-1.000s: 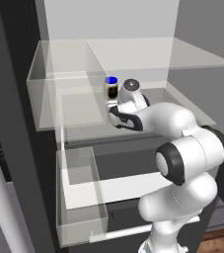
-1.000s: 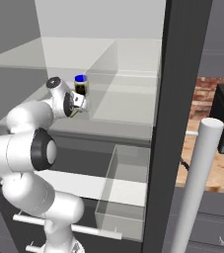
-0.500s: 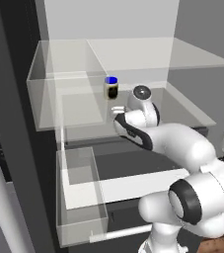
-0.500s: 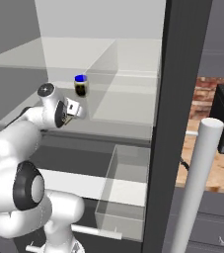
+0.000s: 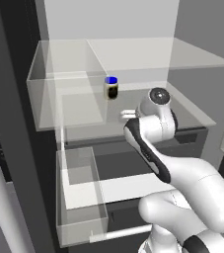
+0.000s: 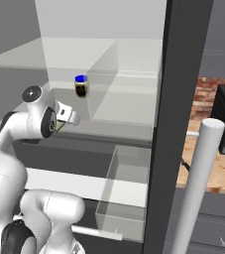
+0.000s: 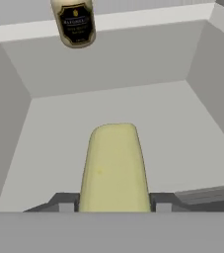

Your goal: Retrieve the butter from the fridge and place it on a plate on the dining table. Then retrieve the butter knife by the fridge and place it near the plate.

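The butter (image 7: pixel 114 168), a pale yellow-green stick, lies lengthwise between my fingertips in the hand view, and my gripper (image 7: pixel 114 203) is shut on it. I am at the open fridge (image 5: pixel 133 54), with the gripper (image 5: pixel 127 115) held in front of the white middle shelf. In the right base view the gripper (image 6: pixel 64 118) hangs below and left of the jar, with a sliver of the butter (image 6: pixel 59 127) showing under it. The plate, the dining table and the butter knife are out of view.
A dark jar with a blue lid (image 5: pixel 111 88) (image 6: pixel 81 86) (image 7: pixel 75 22) stands on the shelf behind the gripper. A clear drawer (image 5: pixel 79 197) (image 6: pixel 126 183) juts out below. The dark fridge door (image 6: pixel 183 99) and its white bar handle (image 6: pixel 198 188) stand at the right.
The arm has drawn back from the jar and out of the shelf toward the base, still holding the butter. The jar has not moved.
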Robot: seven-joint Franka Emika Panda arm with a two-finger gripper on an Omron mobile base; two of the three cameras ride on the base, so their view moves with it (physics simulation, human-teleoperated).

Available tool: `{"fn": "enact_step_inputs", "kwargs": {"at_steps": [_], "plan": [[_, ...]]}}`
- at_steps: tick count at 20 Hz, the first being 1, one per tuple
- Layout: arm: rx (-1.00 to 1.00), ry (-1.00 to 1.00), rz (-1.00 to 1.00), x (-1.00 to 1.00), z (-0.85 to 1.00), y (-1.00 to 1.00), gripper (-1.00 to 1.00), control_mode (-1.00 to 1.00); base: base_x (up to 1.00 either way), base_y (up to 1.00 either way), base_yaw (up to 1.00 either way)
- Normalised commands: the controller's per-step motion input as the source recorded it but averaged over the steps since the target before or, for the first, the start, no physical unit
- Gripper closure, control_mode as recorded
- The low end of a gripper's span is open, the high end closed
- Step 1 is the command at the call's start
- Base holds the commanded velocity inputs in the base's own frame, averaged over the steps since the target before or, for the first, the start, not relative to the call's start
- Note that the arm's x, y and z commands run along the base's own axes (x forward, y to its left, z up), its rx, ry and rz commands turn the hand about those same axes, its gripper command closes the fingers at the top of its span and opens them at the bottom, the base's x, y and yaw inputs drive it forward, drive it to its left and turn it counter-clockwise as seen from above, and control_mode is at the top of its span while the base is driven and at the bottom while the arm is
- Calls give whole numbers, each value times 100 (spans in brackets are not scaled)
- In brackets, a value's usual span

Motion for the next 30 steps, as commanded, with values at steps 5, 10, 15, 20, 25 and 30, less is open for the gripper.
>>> {"fn": "enact_step_inputs", "kwargs": {"at_steps": [5,10,15,20,25,30], "plan": [[0,12,2,-78,29,-27,100,-100,0,0,0],[0,14,2,-70,10,-29,100,-100,0,0,0],[0,23,0,-50,5,-7,100,-100,0,0,0],[0,21,0,-34,0,0,100,-100,0,0,0],[-1,13,0,-33,-2,0,100,-100,0,0,0],[-2,0,0,-43,-14,0,100,-100,0,0,0]]}}
